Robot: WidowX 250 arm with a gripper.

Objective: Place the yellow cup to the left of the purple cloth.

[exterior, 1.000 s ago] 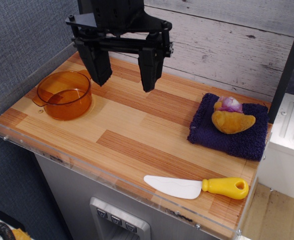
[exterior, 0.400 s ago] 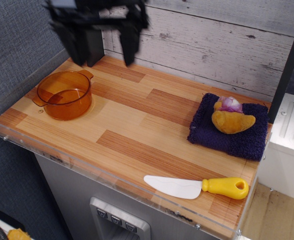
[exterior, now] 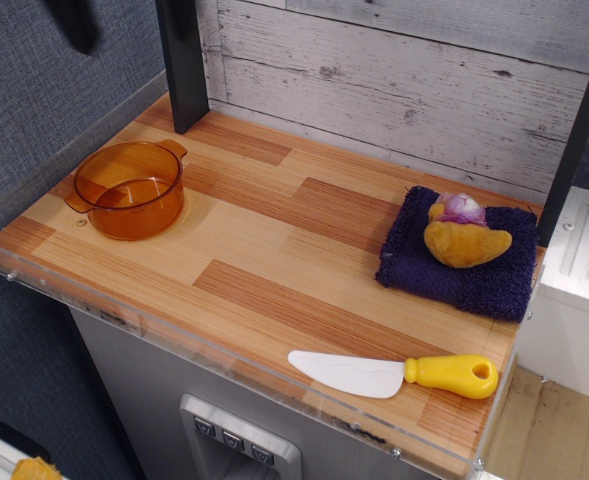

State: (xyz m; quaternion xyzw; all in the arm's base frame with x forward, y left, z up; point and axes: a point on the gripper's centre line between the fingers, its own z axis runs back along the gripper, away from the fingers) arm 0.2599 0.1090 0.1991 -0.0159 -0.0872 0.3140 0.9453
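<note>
The yellow cup (exterior: 129, 188), an amber translucent bowl-shaped cup with small tab handles, stands upright and empty at the left end of the wooden counter. The purple cloth (exterior: 461, 262) lies folded at the far right, well apart from the cup. A yellow-brown plush toy (exterior: 465, 241) with a purple top lies on the cloth. Of my gripper only a dark blurred piece (exterior: 75, 24) shows at the top left edge, high above the counter and left of the cup. It is the tip of a jaw.
A white knife with a yellow handle (exterior: 394, 374) lies near the front right edge. A black post (exterior: 184, 65) stands at the back left. A clear acrylic rim (exterior: 174, 340) runs along the counter's front and left sides. A grey plank wall is behind.
The gripper, open and empty, has risen from above the counter's middle and swung left, nearly leaving the view. The cup, cloth, toy and knife have not moved.
</note>
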